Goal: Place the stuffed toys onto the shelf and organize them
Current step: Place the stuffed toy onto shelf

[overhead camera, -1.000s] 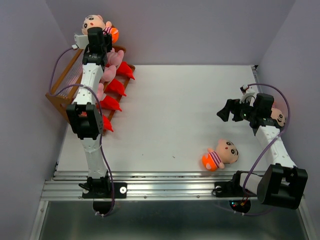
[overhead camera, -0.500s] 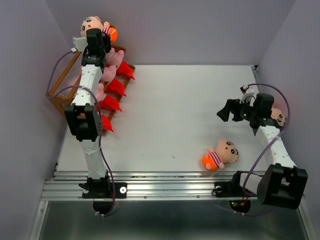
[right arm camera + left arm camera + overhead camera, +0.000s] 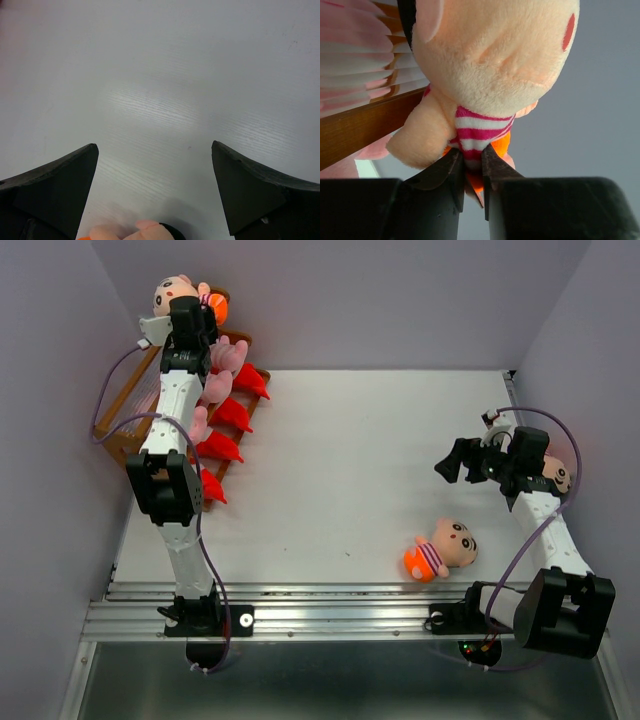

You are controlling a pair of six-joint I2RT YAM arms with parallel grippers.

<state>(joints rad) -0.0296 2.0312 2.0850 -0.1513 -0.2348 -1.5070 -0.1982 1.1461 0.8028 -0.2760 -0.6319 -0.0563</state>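
My left gripper is shut on a boy doll, pinching its striped shirt between the fingertips. The doll hangs over the far top end of the shelf, head to the left. In the left wrist view the doll's tan head fills the frame above my gripper. Red monsters line the lowest tier and pink pigs the middle one. A second boy doll lies on the table at the right. My right gripper hovers open above the table, nothing between its fingers.
A third boy doll lies by the right wall, partly behind the right arm. The shelf's brown rail and a pink pig sit close to the left of the held doll. A doll's edge shows below the right gripper.
The left gripper has carried the boy doll slightly up and to the left over the shelf's top end. The right arm has not moved.
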